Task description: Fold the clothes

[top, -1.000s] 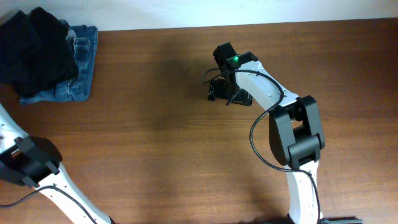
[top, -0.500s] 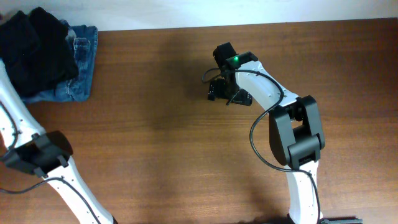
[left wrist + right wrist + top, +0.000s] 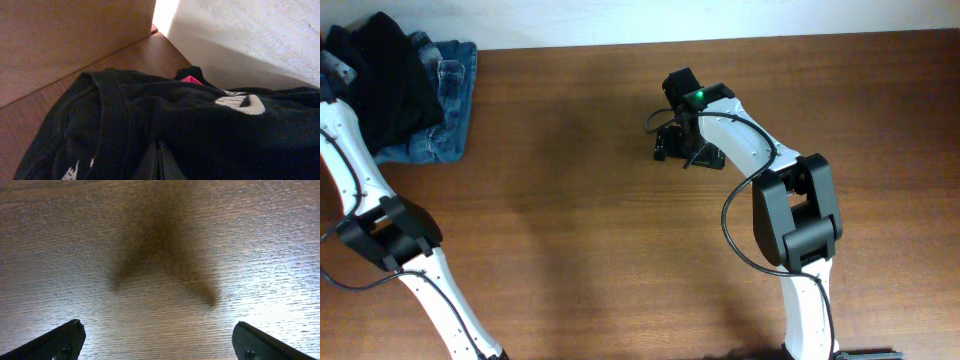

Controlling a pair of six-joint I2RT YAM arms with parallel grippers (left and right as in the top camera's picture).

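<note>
- Dark, blackish-green cloth is filling most of the left wrist view: the T-shirt [image 3: 190,130] is lying bunched in a heap, not spread out.
- From overhead, the T-shirt [image 3: 385,75] is sitting at the far left corner of the desk [image 3: 570,230], lying on top of blue denim jeans [image 3: 445,120] that are showing beside and below it.
- The left arm [image 3: 350,150] is reaching from the near left edge straight up to that corner, bending at a black joint midway, its white link running alongside the heap.
- The left tool [image 3: 334,62] is sitting at the left edge of the heap; in its own camera, the left tool [image 3: 157,162] is clenched, its dark fingers pressing together on a fold of the T-shirt.
- The right arm [image 3: 745,140] is rising from the near edge, folding at a black elbow and stretching left towards the middle of the desk, with a green light [image 3: 699,97] glowing near its wrist.
- The right tool [image 3: 678,148] is hanging over bare wood, well apart from the clothes; the right tool [image 3: 160,342] is released, its fingertips standing wide apart and grasping nothing.
- A white swoosh-like logo [image 3: 240,103] is showing on the cloth, and another white mark [image 3: 70,171] is peeking out lower left.
- A red tag [image 3: 189,79] is poking up at the heap's far edge; no writing is showing clearly enough to read.
</note>
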